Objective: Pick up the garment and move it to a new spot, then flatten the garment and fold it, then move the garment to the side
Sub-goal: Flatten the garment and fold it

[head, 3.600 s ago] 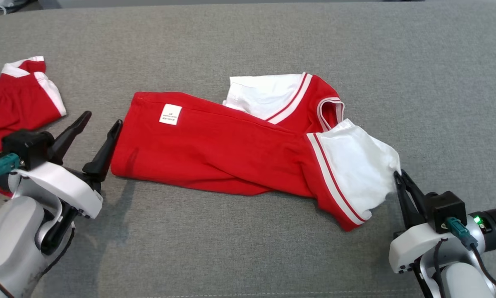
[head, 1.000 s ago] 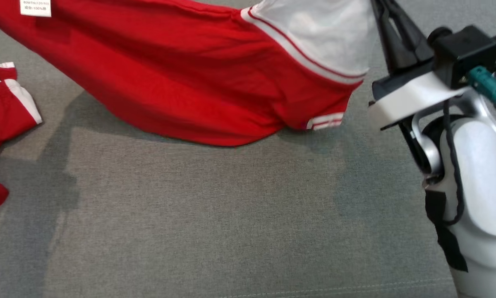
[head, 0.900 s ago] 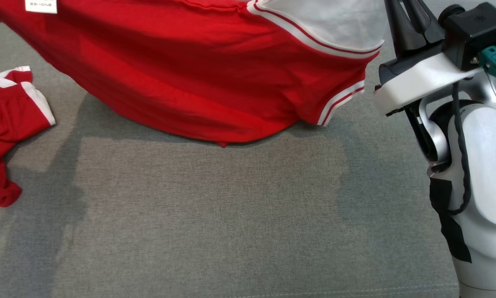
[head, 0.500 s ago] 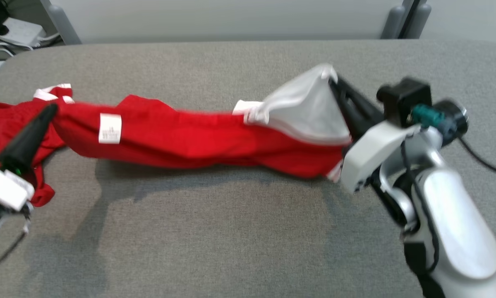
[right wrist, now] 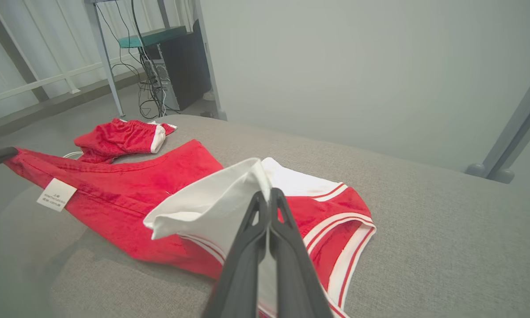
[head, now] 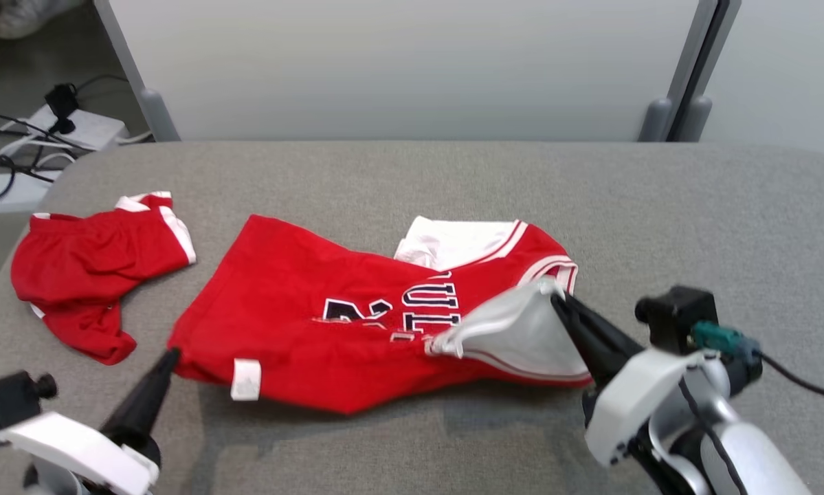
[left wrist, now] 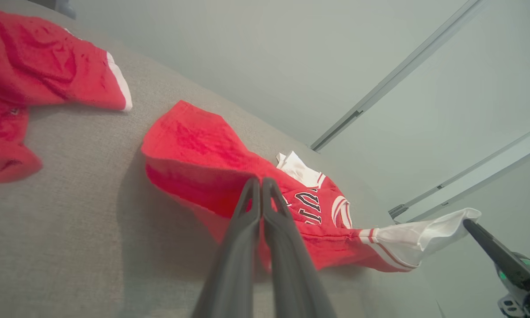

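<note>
Pinching the garment at both ends: the left gripper has its fingers pressed together on the red hem corner, and the right gripper is clamped on the tip of a white sleeve. Garment spans betw. the two. Its far part lies on the grey surface beyond both grippers; its near edge is lifted, w/ shadow under it.

Head view gives the chest lettering, dark w/ white outline and partly creased, just left of the right gripper's tip. It also shows a power strip & cables on the floor, well beyond the left gripper. Left wrist view has the closed fingers right against red cloth, and shows the sleeve pulled to a point by the other gripper's tip. Right wrist view makes plainer that the hem is drawn taut to the left gripper's tip. A white label hangs near that end, print too fine to read.

Garment: red jersey, white sleeves, red-white striped trim at neck & sleeve seams, wrinkled, lettering side up. A second red piece w/ white trim lies crumpled beyond the left gripper, apart from the garment.
</note>
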### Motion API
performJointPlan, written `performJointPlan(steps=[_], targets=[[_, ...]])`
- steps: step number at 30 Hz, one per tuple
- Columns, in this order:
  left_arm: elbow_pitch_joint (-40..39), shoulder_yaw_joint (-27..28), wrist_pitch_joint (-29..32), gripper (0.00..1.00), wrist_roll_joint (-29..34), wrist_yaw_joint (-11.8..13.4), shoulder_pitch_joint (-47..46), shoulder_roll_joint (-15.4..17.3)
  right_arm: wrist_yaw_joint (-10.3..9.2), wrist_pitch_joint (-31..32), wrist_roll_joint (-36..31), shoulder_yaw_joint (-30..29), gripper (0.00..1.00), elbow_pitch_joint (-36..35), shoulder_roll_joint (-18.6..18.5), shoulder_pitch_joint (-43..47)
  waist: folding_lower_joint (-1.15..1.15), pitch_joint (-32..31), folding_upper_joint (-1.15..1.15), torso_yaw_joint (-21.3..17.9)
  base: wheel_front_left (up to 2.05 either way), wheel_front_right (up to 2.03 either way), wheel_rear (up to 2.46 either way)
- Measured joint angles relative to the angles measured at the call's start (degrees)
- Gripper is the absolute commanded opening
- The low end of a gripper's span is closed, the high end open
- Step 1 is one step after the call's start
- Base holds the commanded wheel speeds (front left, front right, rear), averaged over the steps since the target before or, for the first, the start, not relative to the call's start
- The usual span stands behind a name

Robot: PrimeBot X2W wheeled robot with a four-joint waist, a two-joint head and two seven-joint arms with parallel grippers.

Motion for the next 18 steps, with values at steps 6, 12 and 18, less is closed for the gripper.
performJointPlan(steps=[6, 12, 18], targets=[[0.3, 1.0, 0.0, 0.00, 2.8, 0.0, 5.6, -3.3, 0.00, -1.0, 2.4, 0.4, 0.00, -1.4, 0.2, 7.6, 0.00, -1.4, 0.00, 0.4, 0.00, 0.00, 0.00], [-4.8, -0.9, 3.3, 0.00, 5.7, 0.0, 8.6, 2.9, 0.00, 3.1, 4.1, 3.0, 0.00, -5.8, -0.2, 13.6, 0.00, 0.0, 0.00, -0.2, 0.00, 0.00, 0.00], [-9.0, -4.0, 12.5, 0.00, 4.6, 0.0, 10.4, 9.5, 0.00, 8.8, 1.6, 3.6, 0.00, -9.7, 1.5, 14.6, 0.00, 4.2, 0.00, -0.8, 0.00, 0.00, 0.00]])
